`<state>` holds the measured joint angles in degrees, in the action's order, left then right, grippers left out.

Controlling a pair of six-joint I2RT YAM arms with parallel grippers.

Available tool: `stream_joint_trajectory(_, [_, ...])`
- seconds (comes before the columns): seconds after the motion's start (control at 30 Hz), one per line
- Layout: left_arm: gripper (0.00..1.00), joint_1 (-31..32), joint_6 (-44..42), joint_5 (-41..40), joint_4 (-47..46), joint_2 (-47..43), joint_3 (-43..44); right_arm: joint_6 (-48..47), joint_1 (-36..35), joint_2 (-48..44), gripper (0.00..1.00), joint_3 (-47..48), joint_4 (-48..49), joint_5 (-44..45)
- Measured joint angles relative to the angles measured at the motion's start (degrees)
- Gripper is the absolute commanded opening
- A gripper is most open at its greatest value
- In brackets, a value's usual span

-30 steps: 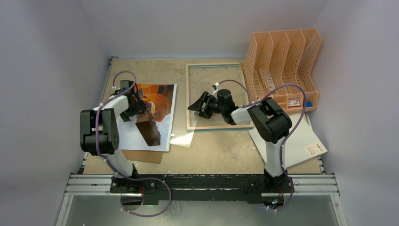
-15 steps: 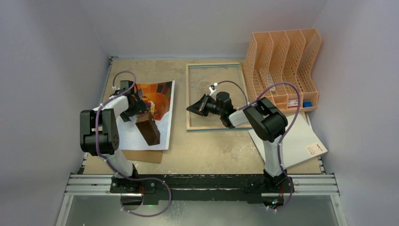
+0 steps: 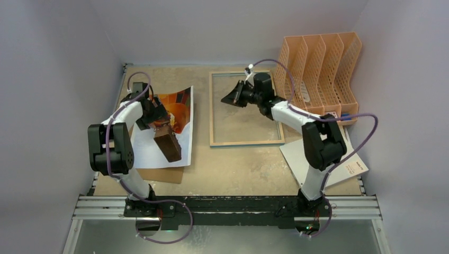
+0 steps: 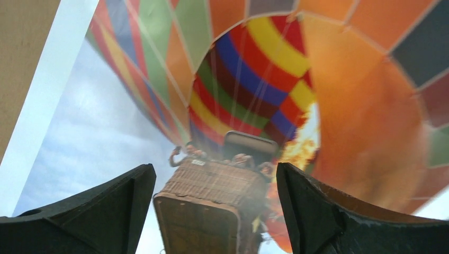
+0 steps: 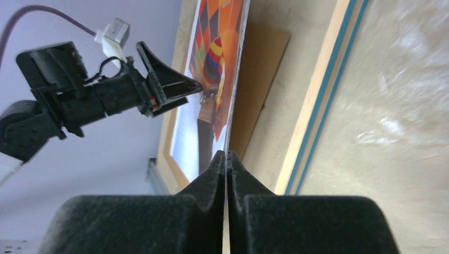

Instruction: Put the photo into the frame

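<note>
Plainly, the job is barely begun. From above, the photo (image 3: 179, 106) lies on the left of the counter (image 3: 238, 169), partly over a brown board (image 3: 161, 175) and well apart from the frame (image 3: 246, 143), which lies flat in the middle with nothing inside it. The left claw (image 3: 157, 114) hangs over the photo, and the right claw (image 3: 235, 95) hovers above the frame's left side. The left wrist view shows its claw spread wide over the printed basket, gripping nothing. The right wrist view shows its claw pressed together beside the frame's blue-and-wood rail; whether anything thin is pinched I cannot tell. Left to do, I judge: grasp the photo, carry it across, and lay it inside the frame.
</note>
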<state>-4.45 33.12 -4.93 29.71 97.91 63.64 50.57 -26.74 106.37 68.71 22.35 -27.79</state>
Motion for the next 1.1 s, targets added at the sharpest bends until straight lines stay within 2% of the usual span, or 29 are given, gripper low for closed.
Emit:
stream_joint_trajectory(0.23, [0.87,0.0,-2.3,3.3,1.0,0.0,6.4,-15.6,4.9,-7.0,0.00,10.2,-23.8,1.8])
stream_joint_trajectory(0.43, [0.85,1.5,-2.2,9.3,-0.2,0.0,7.6,-21.1,9.0,-13.3,0.00,13.1,-36.5,7.1])
stream_joint_trajectory(0.7, [0.75,14.3,0.9,12.3,-4.7,2.2,10.0,-23.3,14.0,-23.9,0.00,17.0,-40.3,14.4])
stream_joint_trajectory(0.87, [0.69,19.1,3.0,14.5,-9.2,5.8,10.0,-24.5,14.7,-29.2,0.00,19.0,-40.3,17.7])
stream_joint_trajectory(1.1, [0.63,23.9,3.1,15.2,-13.2,12.3,10.4,-24.6,15.1,-30.4,0.00,21.6,-41.8,17.8])
